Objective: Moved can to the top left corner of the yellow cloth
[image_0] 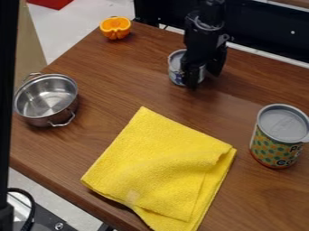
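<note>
The black gripper (204, 76) hangs down at the top centre, right at a small can (176, 67), and covers much of its right side. This can has a grey top and a pale label and stands upright on the table. Whether it is held cannot be made out. A yellow cloth (163, 171) lies folded in the lower middle, its topmost corner pointing up toward the small can, with bare wood between them. At the right edge stands a larger can (278, 140) with a grey lid and a green and yellow patterned side.
On the left is a metal pot (47, 100) with two handles. An orange half (115, 28) sits near the far left edge of the wooden table (114, 67). The table's near edge runs diagonally across the lower left. A dark vertical post stands at the far left.
</note>
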Motion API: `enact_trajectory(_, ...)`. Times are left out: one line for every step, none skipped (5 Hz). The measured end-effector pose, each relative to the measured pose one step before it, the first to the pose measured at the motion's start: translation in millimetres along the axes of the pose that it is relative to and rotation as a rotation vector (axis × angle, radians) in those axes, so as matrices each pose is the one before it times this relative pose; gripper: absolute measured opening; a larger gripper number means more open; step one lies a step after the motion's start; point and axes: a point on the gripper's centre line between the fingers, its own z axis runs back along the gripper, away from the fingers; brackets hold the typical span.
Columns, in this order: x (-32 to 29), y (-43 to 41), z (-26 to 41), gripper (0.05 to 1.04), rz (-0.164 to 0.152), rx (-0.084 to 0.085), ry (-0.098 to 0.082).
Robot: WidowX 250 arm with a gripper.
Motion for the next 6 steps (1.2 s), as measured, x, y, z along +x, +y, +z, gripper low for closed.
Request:
enact_trajectory(10.1, 4.71, -0.56, 0.998, 0.0025, 0.0167, -0.006)
enact_trajectory(10.21, 1.89, -0.72, 0.998, -0.0111, -0.0016, -0.0225)
enact_trajectory(8.97, 4.55, -0.63, 0.998, 0.0066, 0.0137, -0.0111)
enact_trajectory(7.35, 2.0, 0.61, 0.998, 0.0001, -0.007, 0.0026)
enact_trajectory(8.16, 2.77, 7.77, 0.998, 0.0021, -0.0199, -0.0154)
enact_trajectory(3.99, 3.2, 3.03, 0.998, 0.0114, 0.0087, 0.0168)
